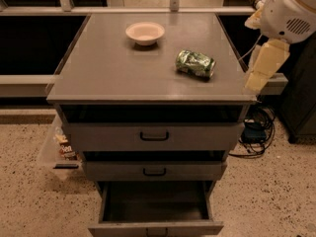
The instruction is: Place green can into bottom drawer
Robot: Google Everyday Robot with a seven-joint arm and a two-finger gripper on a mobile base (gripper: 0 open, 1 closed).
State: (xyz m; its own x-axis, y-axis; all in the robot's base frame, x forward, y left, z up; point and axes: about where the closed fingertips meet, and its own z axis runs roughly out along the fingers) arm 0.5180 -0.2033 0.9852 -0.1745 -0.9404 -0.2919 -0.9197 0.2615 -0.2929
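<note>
The green can [195,64] lies on its side on the grey cabinet top [108,68], right of centre, dented, with its silver end facing right. The bottom drawer [155,209] is pulled open at the foot of the cabinet, and its dark interior shows nothing inside. My arm's white joint [291,9] and cream fingers [264,63] hang off the cabinet's right edge, to the right of the can and apart from it. My gripper is open.
A round cream bowl [145,32] sits at the back of the top, left of the can. Two shallower drawers with black handles [154,136] are above the bottom one. Cables [256,130] lie on the floor at right and a clear bin [61,147] at left.
</note>
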